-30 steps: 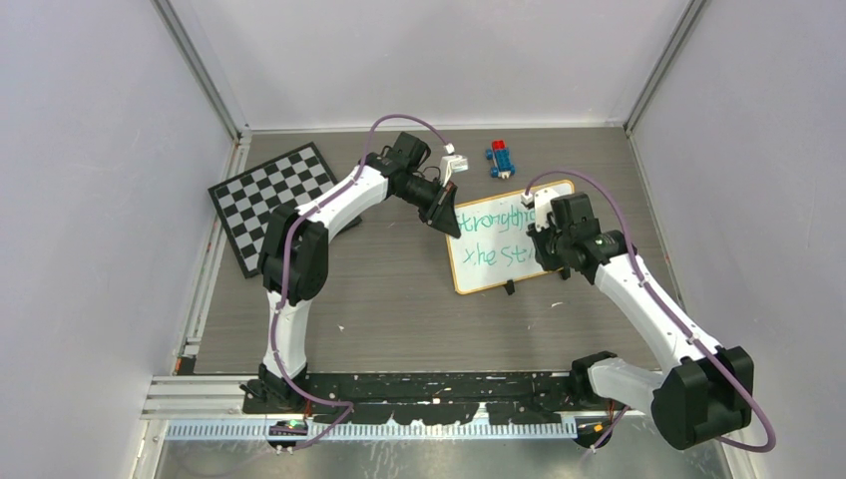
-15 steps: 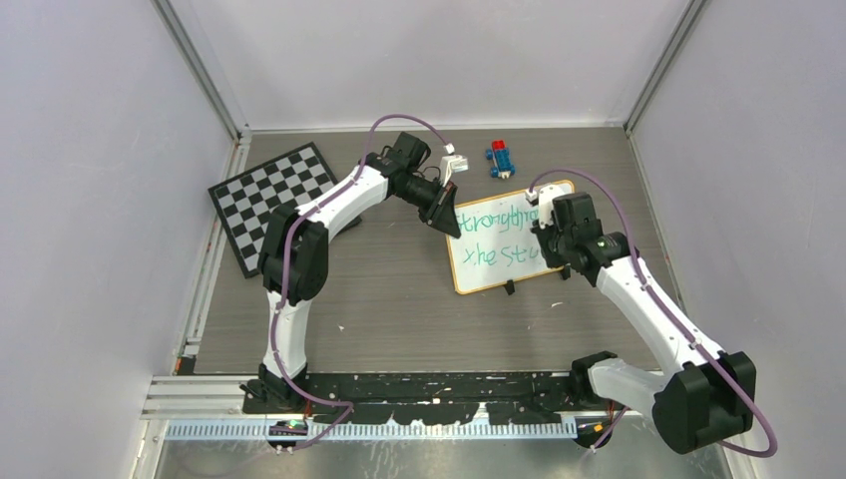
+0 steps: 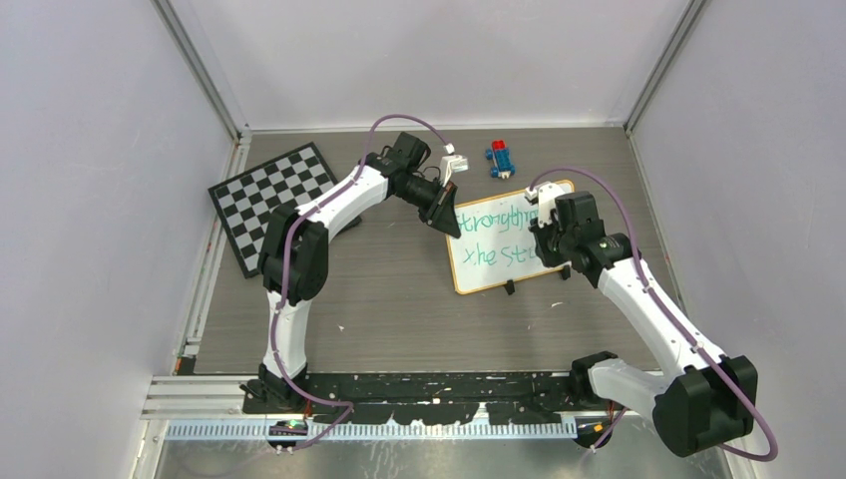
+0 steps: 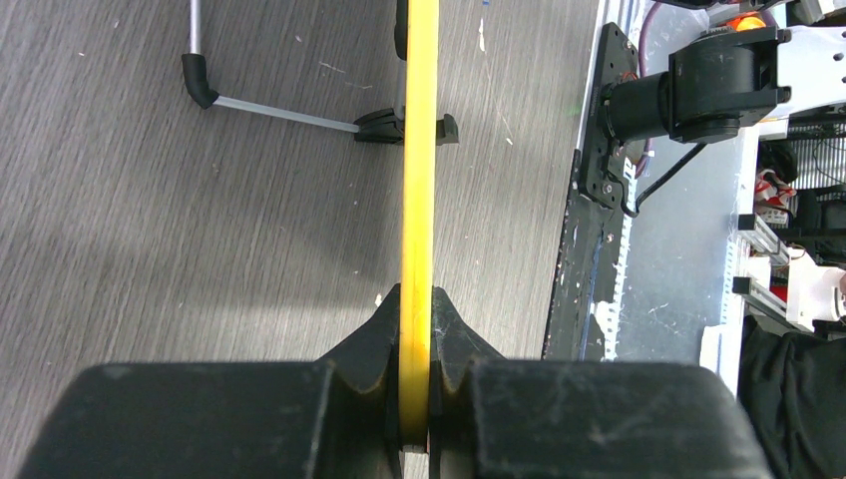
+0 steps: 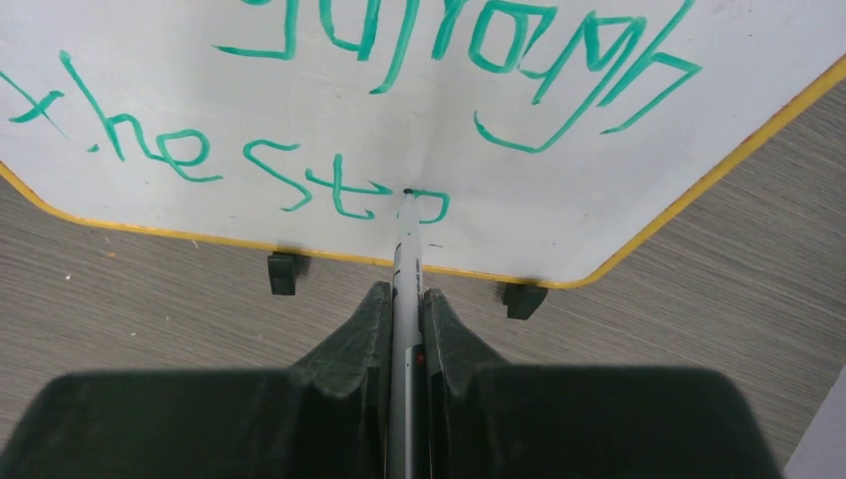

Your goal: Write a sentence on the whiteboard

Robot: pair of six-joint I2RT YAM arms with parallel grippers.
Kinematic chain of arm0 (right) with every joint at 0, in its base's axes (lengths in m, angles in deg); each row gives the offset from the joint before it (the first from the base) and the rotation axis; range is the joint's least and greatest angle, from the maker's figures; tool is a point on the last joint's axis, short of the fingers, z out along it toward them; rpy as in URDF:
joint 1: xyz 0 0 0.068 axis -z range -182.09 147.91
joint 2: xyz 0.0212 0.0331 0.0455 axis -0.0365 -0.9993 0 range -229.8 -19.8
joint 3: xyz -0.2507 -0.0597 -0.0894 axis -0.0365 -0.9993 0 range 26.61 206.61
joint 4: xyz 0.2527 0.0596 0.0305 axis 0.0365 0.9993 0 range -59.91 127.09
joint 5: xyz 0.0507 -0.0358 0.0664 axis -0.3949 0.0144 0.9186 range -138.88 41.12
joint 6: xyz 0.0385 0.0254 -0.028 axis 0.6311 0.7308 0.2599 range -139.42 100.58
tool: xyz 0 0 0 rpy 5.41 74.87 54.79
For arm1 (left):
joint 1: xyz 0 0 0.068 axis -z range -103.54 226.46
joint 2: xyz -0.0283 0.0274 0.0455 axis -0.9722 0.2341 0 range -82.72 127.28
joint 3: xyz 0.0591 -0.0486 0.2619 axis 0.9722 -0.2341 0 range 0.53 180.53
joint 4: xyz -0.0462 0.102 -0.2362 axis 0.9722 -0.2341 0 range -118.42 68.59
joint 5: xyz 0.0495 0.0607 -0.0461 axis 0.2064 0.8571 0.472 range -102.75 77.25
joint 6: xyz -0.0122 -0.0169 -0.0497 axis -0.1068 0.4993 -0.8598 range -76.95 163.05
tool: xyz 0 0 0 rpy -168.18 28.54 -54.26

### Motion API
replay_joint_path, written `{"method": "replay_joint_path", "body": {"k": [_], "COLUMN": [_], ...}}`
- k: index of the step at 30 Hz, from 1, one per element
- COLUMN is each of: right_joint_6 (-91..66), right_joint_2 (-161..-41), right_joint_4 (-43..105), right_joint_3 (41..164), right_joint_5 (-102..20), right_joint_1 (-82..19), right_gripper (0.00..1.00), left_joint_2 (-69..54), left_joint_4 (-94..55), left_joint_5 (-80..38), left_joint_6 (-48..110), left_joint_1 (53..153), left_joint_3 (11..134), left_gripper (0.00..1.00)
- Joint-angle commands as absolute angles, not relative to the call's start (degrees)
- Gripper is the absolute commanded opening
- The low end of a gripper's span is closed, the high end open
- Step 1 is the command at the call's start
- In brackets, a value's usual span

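The whiteboard (image 3: 477,274) lies tilted on the table right of centre, its tan frame seen edge-on in the left wrist view as a yellow strip (image 4: 419,150). My left gripper (image 3: 446,218) is shut on the board's left edge (image 4: 416,299). The sentence (image 3: 489,218) is in green on two lines; in the right wrist view its lower line (image 5: 299,170) reads "the Sto". My right gripper (image 5: 406,299) is shut on a grey marker (image 5: 407,249), whose tip touches the board (image 5: 619,180) at the last letter. In the top view the right gripper (image 3: 547,239) covers the words' right ends.
A black-and-white checkerboard (image 3: 269,200) lies at the left. A small red and blue brick toy (image 3: 502,158) sits behind the whiteboard. Two black clips (image 5: 284,272) (image 5: 524,299) stick out from the board's near edge. Grey walls enclose the table on three sides.
My right gripper has crept to the right along the lower line with the marker, and a further letter shows after "St". The left arm has held still on the board's edge.
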State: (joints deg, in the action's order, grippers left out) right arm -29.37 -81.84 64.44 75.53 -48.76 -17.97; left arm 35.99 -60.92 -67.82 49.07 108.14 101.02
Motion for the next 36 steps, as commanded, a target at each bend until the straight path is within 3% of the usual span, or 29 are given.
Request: {"method": "replay_joint_path", "body": {"k": [1, 24, 36], "right_joint_6": [-29.59, -31.15, -32.21], "right_joint_2": [-80.17, -81.93, -82.49], "right_joint_4": [62.58, 61.36, 64.37], "right_joint_3": [76.17, 74.64, 74.61], "right_joint_5": [-47.27, -56.05, -53.36], "right_joint_1": [-17.69, -16.51, -16.57], "right_gripper": [0.00, 0.00, 0.00], "left_joint_2": [35.98, 36.01, 36.21], "left_joint_4": [-60.22, -60.39, -60.37], "left_joint_5": [-67.68, -67.72, -67.75], "left_joint_6": [49.65, 49.82, 49.68], "left_joint_1": [108.18, 108.19, 108.19], "left_joint_3": [103.03, 103.16, 103.38], "left_gripper": [0.00, 0.00, 0.00]}}
